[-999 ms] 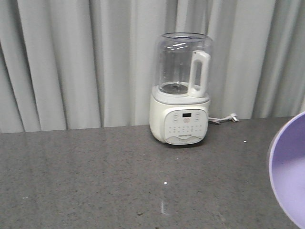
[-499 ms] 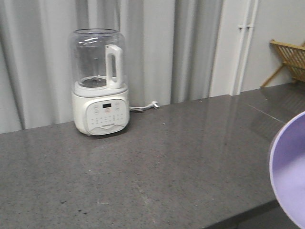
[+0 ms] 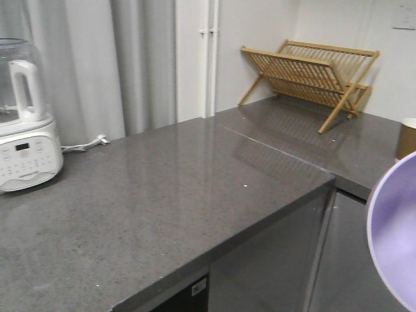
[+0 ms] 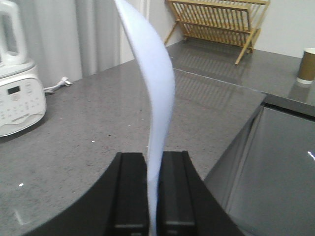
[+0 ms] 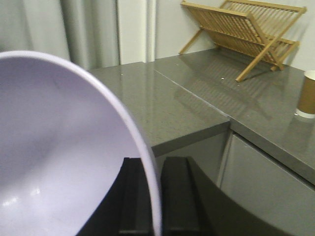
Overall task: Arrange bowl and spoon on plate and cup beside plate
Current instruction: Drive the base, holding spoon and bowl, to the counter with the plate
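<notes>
My right gripper [image 5: 156,164] is shut on the rim of the lilac bowl [image 5: 64,157], which is tipped on edge and fills the left of the right wrist view. The same bowl [image 3: 398,234] shows at the front view's right edge. A thin pale blue plate [image 4: 157,88], seen edge-on, rises from my left gripper [image 4: 155,157], which is shut on its rim. The brown cup [image 3: 408,138] stands far right on the side counter, apart from both grippers, and the cup [image 4: 307,65] also shows in the left wrist view. The spoon is out of view.
A white blender [image 3: 23,140] with a clear jug stands far left on the grey counter [image 3: 162,201]; its cord lies beside it. A wooden drying rack [image 3: 309,75] sits on the side counter at the back right. Cabinet fronts [image 3: 273,260] drop below the counter's edge.
The whole front view has swung right: the blender slid from the middle to the far left. The drying rack, counter corner and cup came into sight. The bowl kept its place in the frame.
</notes>
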Available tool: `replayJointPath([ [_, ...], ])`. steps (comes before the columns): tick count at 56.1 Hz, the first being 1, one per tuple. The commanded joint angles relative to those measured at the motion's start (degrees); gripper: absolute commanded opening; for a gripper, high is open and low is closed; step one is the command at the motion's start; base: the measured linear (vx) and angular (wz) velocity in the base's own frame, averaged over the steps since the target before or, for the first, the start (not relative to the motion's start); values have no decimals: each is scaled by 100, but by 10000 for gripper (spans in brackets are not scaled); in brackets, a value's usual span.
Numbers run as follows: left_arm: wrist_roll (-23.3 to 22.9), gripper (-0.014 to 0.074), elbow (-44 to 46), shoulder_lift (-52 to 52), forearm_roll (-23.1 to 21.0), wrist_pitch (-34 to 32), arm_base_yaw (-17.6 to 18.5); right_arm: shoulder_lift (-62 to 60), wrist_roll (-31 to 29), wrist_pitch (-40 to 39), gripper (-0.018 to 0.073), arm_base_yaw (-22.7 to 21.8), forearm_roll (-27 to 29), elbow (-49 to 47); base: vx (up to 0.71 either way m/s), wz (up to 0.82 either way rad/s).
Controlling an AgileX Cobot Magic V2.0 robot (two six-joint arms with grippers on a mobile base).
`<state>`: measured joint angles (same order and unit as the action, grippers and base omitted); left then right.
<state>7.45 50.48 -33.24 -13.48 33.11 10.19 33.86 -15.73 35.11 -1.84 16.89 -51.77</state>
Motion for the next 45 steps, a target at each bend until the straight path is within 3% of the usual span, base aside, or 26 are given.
replayJointPath([
  [1,-4,-6,124,-44,-105,-489,46,8,-28,-546,-8,1,65,-151,-8,-53],
  [45,-4,-6,124,-44,-105,-489,46,8,-28,-546,-8,1,65,-151,8,-56],
])
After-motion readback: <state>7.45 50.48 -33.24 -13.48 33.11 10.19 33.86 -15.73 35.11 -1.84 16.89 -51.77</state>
